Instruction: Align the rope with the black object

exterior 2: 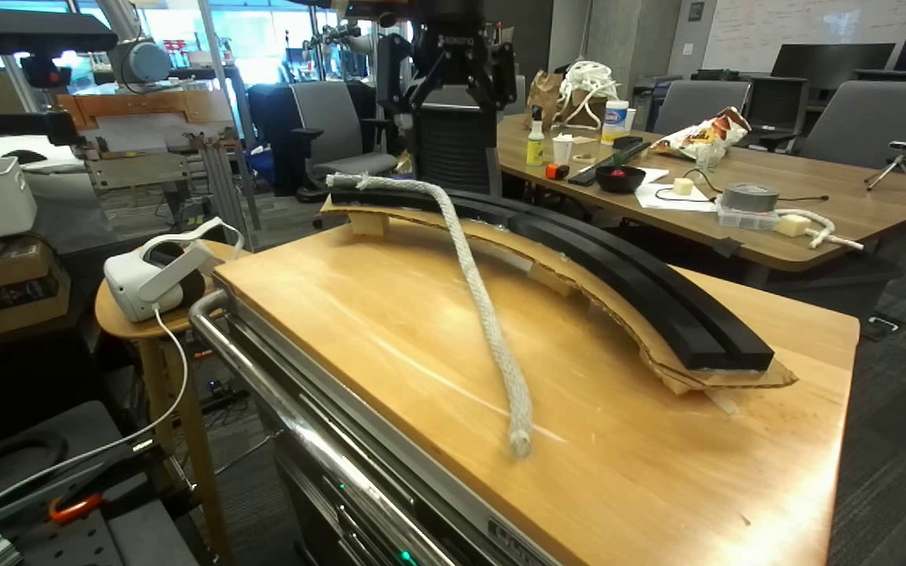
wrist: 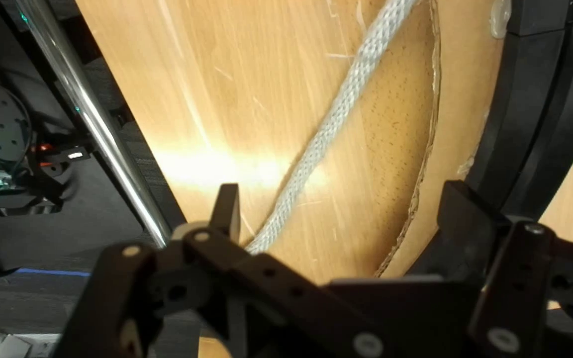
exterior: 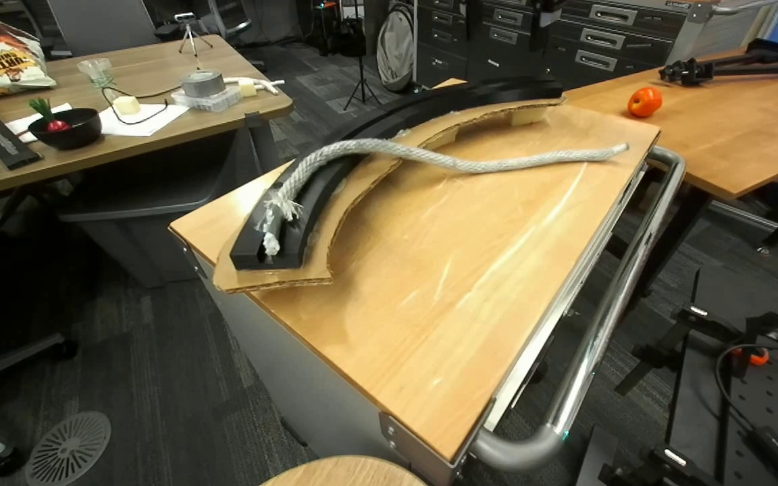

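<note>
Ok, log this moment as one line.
rope: frayed end on black object, other end off it | pincer: open, nothing held, clear of rope | alignment: incomplete

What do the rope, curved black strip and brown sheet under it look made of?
Rope: pale braided fibre, fairly matte, frayed at one end; cotton or synthetic unclear. Black strip: probably plastic, low sheen, crisp edges, a seam between sections. Brown sheet: apparently corrugated cardboard, dull, wavy along its cut edge.
</note>
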`<control>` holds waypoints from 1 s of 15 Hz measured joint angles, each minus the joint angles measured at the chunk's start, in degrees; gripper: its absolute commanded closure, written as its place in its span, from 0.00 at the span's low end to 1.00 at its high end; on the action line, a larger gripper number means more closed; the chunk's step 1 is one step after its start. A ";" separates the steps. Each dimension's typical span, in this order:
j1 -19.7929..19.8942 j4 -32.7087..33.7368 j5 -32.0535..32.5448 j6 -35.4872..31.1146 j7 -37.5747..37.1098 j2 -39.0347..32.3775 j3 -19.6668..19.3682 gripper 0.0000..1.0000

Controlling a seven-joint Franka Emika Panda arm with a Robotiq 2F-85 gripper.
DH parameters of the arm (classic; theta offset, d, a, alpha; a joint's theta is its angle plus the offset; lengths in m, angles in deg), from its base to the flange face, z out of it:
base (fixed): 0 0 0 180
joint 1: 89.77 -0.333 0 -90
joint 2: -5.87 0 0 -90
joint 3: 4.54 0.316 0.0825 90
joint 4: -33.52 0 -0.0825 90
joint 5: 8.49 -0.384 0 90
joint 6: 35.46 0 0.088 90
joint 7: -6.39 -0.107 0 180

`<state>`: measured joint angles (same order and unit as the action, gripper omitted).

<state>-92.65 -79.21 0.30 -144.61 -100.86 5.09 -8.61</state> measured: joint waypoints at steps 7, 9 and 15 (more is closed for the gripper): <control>7.30 -20.62 -4.97 -12.38 -3.16 8.60 -2.53 0.00; 9.36 -26.99 -6.38 -18.21 -2.90 10.80 -3.39 0.00; 10.46 -31.44 -7.00 -21.83 -2.57 12.84 -3.60 0.00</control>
<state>-82.19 -110.65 -6.71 -166.44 -103.42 17.94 -12.21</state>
